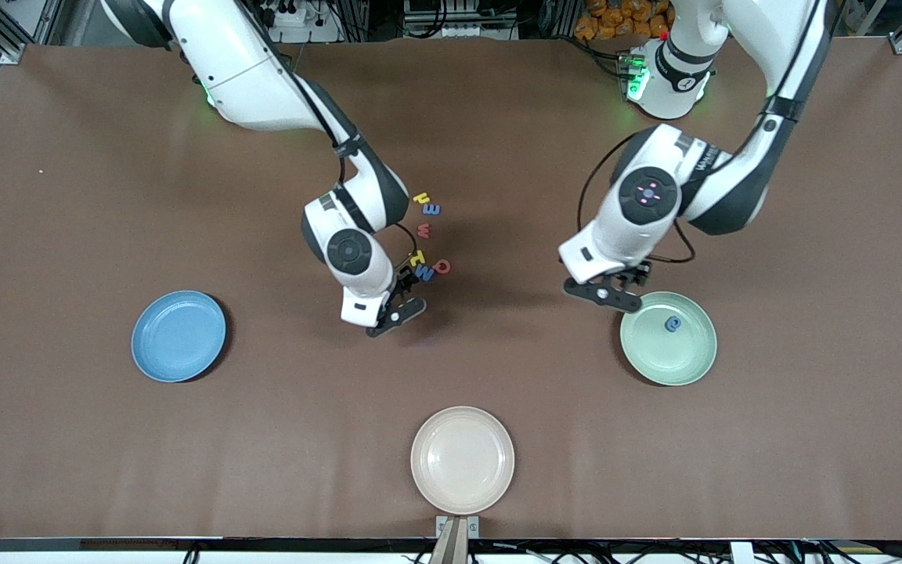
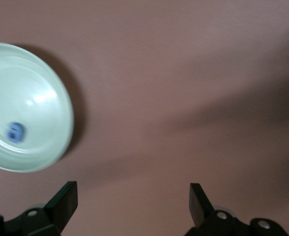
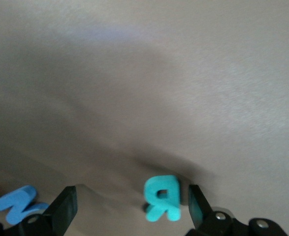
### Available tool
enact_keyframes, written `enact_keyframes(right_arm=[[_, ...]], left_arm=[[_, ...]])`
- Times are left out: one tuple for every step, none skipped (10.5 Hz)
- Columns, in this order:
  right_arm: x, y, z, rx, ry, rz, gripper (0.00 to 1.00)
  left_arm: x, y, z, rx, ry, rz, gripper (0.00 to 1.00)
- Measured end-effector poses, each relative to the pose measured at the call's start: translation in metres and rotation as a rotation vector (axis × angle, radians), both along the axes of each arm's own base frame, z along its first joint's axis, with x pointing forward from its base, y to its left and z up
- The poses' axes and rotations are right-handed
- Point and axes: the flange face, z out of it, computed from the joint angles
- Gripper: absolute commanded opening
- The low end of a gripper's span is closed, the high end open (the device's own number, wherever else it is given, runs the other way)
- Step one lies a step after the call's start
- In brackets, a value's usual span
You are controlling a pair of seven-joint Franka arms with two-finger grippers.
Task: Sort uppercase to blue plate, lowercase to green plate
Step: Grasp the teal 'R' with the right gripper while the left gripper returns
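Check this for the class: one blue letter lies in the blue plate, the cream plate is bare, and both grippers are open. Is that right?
Not quite. The blue letter lies in the green plate, not the blue plate, which is bare; the front view shows this. The rest stands: the cream plate is bare, and the left gripper and right gripper are both open.

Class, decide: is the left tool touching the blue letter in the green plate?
Apart. The left wrist view shows the left tool open over bare table, with the blue letter lying alone in the green plate.
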Motion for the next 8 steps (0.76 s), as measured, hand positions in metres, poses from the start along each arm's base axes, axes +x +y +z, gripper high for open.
enact_keyframes(right_arm=[[-0.001,0.001,0.0,-0.014,-0.009,0.0,1.0],[0.004,-0.005,0.002,-0.021,-0.017,-0.006,1.0],[0.01,-0.014,0.004,-0.029,-0.026,-0.018,1.0],[0.015,-0.02,0.005,-0.036,-0.033,-0.025,1.0],[0.017,-0.023,0.006,-0.04,-0.036,-0.027,1.0],[0.018,-0.025,0.005,-0.041,-0.036,-0.028,1.0],[0.017,-0.025,0.005,-0.042,-0.035,-0.028,1.0],[0.017,-0.025,0.004,-0.043,-0.034,-0.028,1.0]], left_arm=[[-0.017,-0.022,-0.001,0.0,0.006,0.024,1.0],[-0.034,-0.045,-0.003,0.0,0.01,0.05,1.0],[-0.05,-0.065,-0.004,-0.001,0.016,0.07,1.0],[-0.06,-0.076,-0.005,-0.002,0.02,0.08,1.0],[-0.064,-0.08,-0.006,-0.002,0.023,0.08,1.0],[-0.065,-0.081,-0.007,-0.001,0.026,0.079,1.0],[-0.066,-0.081,-0.009,0.0,0.029,0.079,1.0],[-0.066,-0.081,-0.01,0.0,0.032,0.078,1.0]])
